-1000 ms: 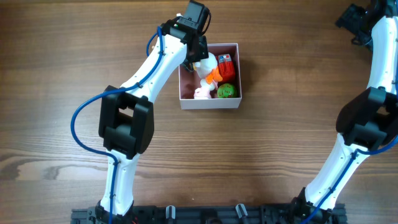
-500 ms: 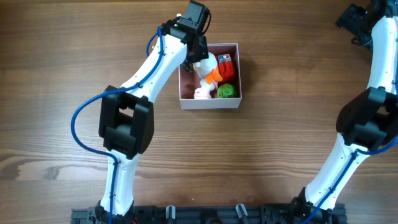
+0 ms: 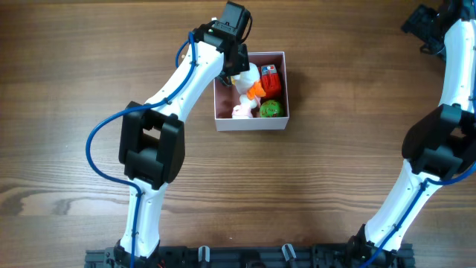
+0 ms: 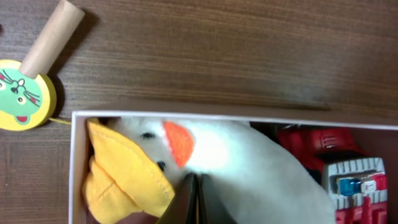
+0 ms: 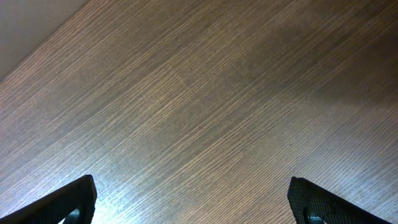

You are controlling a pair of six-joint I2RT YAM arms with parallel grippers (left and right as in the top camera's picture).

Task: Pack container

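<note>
Nearly packed, I judge: the container [image 3: 251, 123] is well filled, and my left fingers [image 4: 196, 198] are shut against the plush duck [image 4: 249, 155]. A frog rattle [image 4: 25, 93] up-left of them lies outside. My right fingers [image 5: 191, 190] are wide apart and empty.

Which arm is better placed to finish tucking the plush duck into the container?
Left. The left gripper is shut against the plush duck inside the container; the right gripper hangs open far across the table.

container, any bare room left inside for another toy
In the container, only a pink strip by the left wall, between the left end effector and the pink toy. The rest is crowded: white duck, red toy, green toy.
</note>
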